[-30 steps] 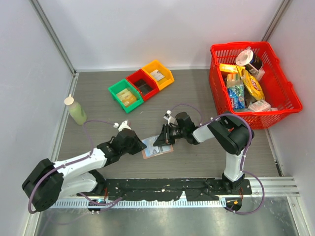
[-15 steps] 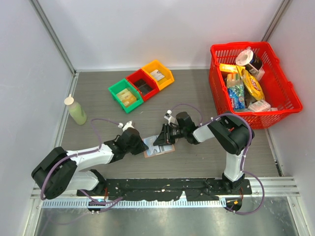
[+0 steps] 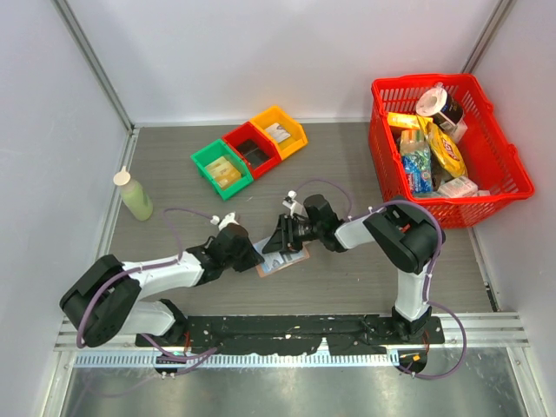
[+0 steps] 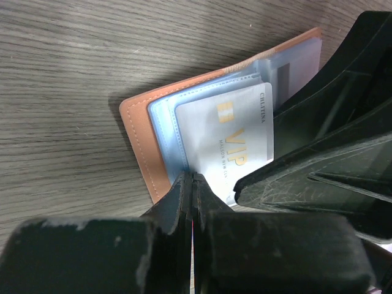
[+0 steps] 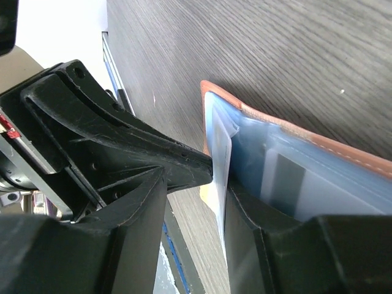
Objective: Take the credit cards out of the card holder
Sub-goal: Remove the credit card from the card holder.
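One second has brought the left tool, pinched shut, to a corner of the credit card in the open card holder on the table, whose pale inner leaf the right tool straddles, partly open, so extraction looks imminent.

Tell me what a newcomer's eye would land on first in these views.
Mid-table, the left gripper and right gripper meet tip to tip over the open tan-pink leather-like card holder. The left wrist view shows a white plastic card lettered VIP in gold, lying against the holder's pale blue lining. At the right rear, a red plastic basket heaped with groceries catches the eye next.
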